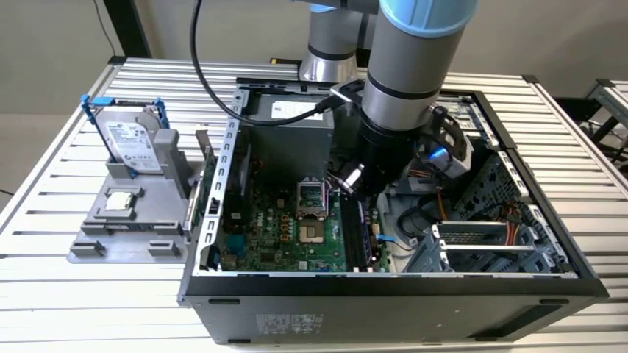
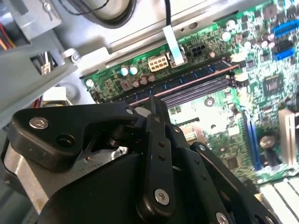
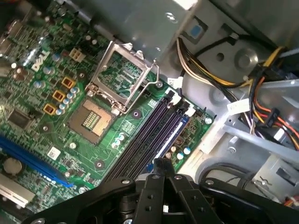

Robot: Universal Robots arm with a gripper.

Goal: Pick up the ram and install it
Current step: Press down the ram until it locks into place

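**Blue stick at the slots, fingers closed over it**

Blue and thin, the ram (image 2: pixel 187 76) appears to stand on edge in the memory slots (image 3: pixel 140 144), in the slot on the side away from the CPU socket (image 3: pixel 91 119). I cannot tell whether it is fully seated. The gripper (image 3: pixel 161 164) hovers directly above the slots with its fingers pressed together and nothing between them.

If this is the seating push, I judge it goes best straight down along the stick's top edge. The load should be spread evenly so both end latches close and the board does not rock sideways.

Room is tight. The raised socket frame (image 3: pixel 124 74) stands beside the slots on one side. The bundle of power cables (image 3: pixel 205 74) and the grey metal case wall (image 3: pixel 224 135) crowd the other. Open room lies upward from the slots.
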